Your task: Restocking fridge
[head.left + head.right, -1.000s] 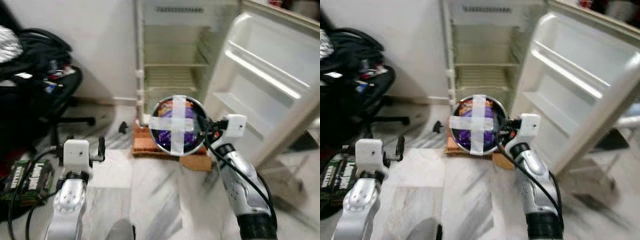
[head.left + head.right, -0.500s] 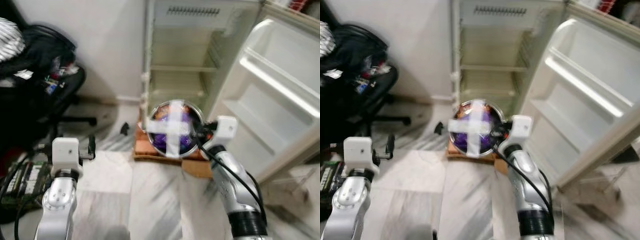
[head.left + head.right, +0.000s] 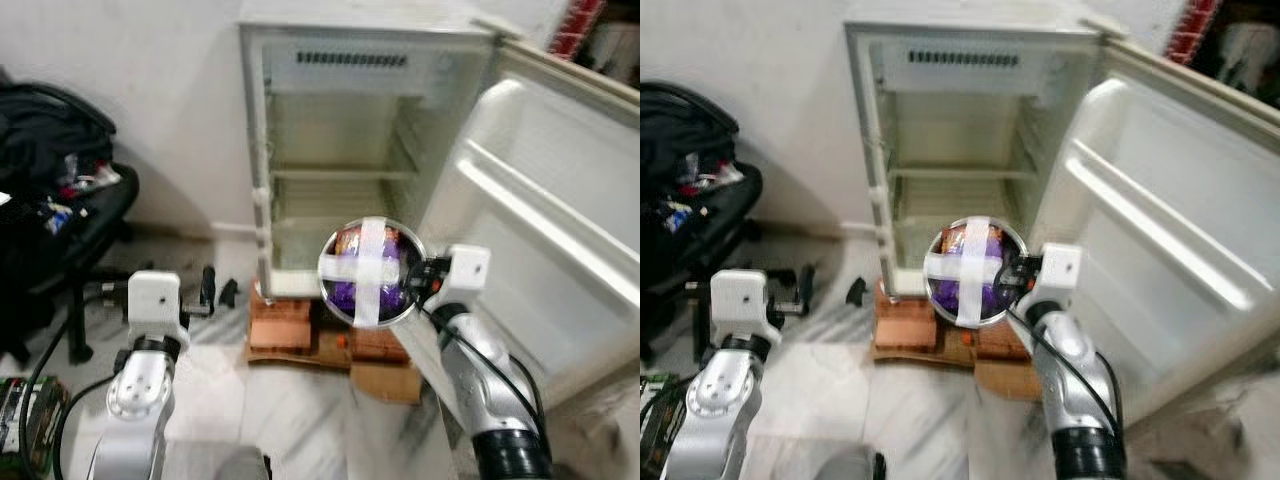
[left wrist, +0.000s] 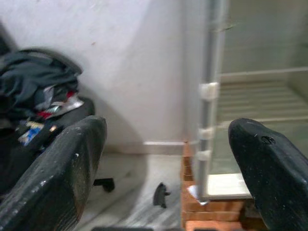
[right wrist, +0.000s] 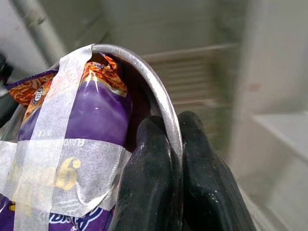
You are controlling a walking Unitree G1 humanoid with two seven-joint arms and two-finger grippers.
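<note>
Because the right gripper (image 5: 171, 192) pinches only the thin rim of the taped metal bowl (image 3: 368, 270), held before the open fridge (image 3: 350, 160), the bowl could tip or slip on entering, while the left gripper (image 4: 163, 163) hangs with fingers apart.

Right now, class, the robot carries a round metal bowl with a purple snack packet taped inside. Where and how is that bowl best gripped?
Grip the round metal bowl by its thin rim, coming from the side at its edge, one finger inside and one outside. The white tape cross covers the mouth, so only the rim offers a pinch. The right gripper does just this; the purple snack packet stays taped in.
</note>
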